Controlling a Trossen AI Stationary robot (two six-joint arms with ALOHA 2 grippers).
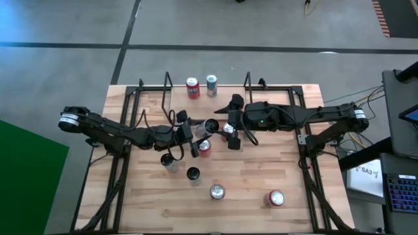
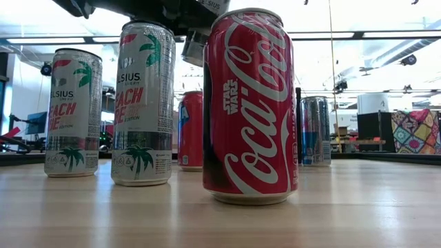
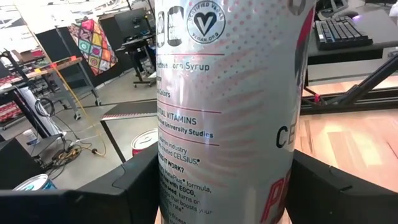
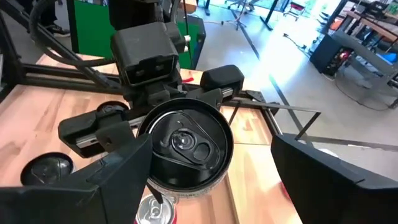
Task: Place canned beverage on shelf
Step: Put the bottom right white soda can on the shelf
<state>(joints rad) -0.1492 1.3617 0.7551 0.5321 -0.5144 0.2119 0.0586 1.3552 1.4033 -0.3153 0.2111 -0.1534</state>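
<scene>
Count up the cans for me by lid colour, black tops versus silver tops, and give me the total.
Black-lidded cans: 3, one of them held in the left gripper
Silver-lidded cans: 6, two of them on the shelf
Total: 9 cans

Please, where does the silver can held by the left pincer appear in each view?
High: silver can at centre, between left pincer and right pincer.
Low: partly in view at top, just left of centre.
Left wrist: fills the middle, between the fingers.
Right wrist: centre, top facing the camera.
Landmark: left pincer gripping it.
</scene>
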